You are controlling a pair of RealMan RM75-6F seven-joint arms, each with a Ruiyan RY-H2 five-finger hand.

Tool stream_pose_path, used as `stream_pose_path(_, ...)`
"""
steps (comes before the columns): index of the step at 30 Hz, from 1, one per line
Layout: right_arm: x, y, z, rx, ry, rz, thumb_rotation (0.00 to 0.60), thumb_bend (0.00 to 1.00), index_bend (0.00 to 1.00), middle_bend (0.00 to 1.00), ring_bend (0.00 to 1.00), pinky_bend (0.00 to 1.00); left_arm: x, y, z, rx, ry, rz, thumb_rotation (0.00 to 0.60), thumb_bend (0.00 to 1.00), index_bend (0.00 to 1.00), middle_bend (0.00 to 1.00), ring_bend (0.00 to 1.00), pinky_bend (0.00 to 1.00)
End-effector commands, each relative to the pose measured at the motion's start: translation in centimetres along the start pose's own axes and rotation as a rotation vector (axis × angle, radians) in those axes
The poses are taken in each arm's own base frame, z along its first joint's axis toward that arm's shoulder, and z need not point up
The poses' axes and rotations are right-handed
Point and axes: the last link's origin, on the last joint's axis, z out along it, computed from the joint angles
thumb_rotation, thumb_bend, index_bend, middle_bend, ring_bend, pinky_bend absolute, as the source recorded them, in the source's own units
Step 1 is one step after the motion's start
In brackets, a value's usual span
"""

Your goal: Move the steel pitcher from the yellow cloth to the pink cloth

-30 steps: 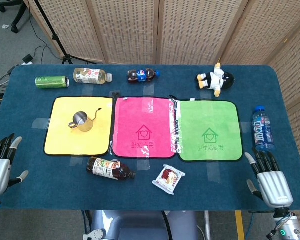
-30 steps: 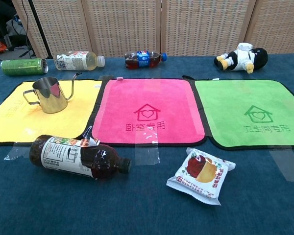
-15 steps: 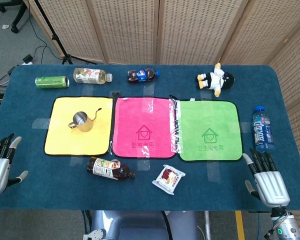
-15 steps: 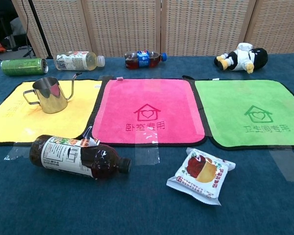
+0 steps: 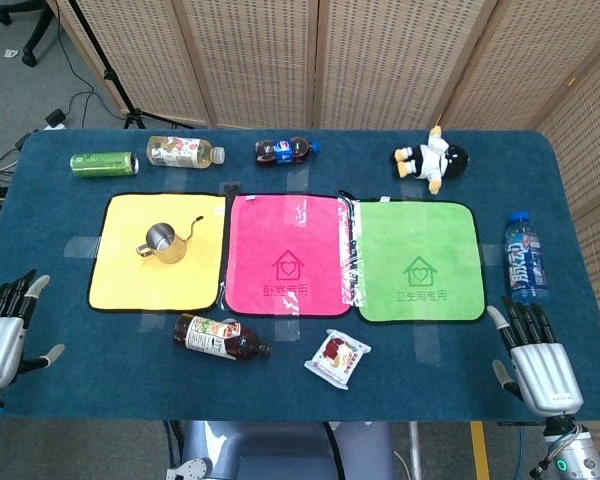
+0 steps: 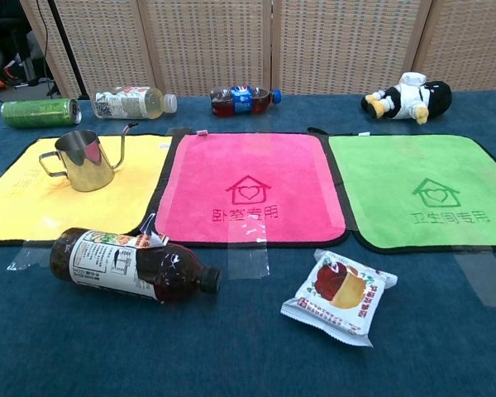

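Note:
The steel pitcher [image 5: 162, 243] [image 6: 84, 161] stands upright on the yellow cloth [image 5: 130, 280] [image 6: 33, 207], its thin spout toward the pink cloth [image 5: 285, 225] [image 6: 248, 165], which lies bare beside it. My left hand [image 5: 2, 330] hovers at the table's near left edge, fingers spread and empty, well away from the pitcher. Over the near right corner my right hand [image 5: 535, 360] is likewise open with nothing in it. Neither hand shows in the chest view.
A dark bottle [image 5: 220, 337] [image 6: 132, 265] lies in front of the yellow and pink cloths, a snack packet [image 5: 337, 358] [image 6: 339, 295] right of it. Green cloth [image 5: 417, 240], blue bottle [image 5: 526, 257], plush toy [image 5: 432, 160], cola bottle [image 5: 285, 150], tea bottle [image 5: 183, 152] and green can [image 5: 103, 163] ring the cloths.
My left hand has drifted slightly down and to the right. My right hand has stayed still. The pitcher has not moved.

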Motion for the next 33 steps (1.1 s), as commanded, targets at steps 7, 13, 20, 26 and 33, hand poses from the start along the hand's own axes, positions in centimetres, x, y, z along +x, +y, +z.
stream_pose_path(7, 0.2, 0.2, -0.2, -0.002, 0.006, 0.005, 0.6, 0.41, 0.0, 0.0, 0.0, 0.0, -0.3, 0.7, 1.7, 0.084, -0.127, -0.475, 0.6, 0.19, 0.0, 0.0, 0.0, 0.0)
stream_pose_path(13, 0.0, 0.1, -0.1, -0.004, -0.003, -0.001, 0.6, 0.41, 0.0, 0.0, 0.0, 0.0, 0.4, 0.1, 5.2, 0.131, -0.22, -0.658, 0.6, 0.21, 0.0, 0.0, 0.0, 0.0)
stream_pose_path(20, -0.1, 0.1, 0.0, -0.005, -0.007, -0.001, 0.6, 0.41, 0.0, 0.0, 0.0, 0.0, 1.0, 0.8, 8.5, 0.195, -0.294, -0.927, 0.6, 0.21, 0.0, 0.0, 0.0, 0.0)
stream_pose_path(26, -0.2, 0.2, 0.1, -0.008, -0.01, -0.002, 0.6, 0.41, 0.0, 0.0, 0.0, 0.0, 1.7, 0.6, 11.2, 0.234, -0.328, -1.004, 0.6, 0.21, 0.0, 0.0, 0.0, 0.0)
stream_pose_path(33, -0.5, 0.1, 0.2, -0.005, -0.022, -0.012, 0.6, 0.41, 0.0, 0.0, 0.0, 0.0, 1.6, 1.9, 13.6, 0.259, -0.371, -1.095, 0.6, 0.22, 0.0, 0.0, 0.0, 0.0)
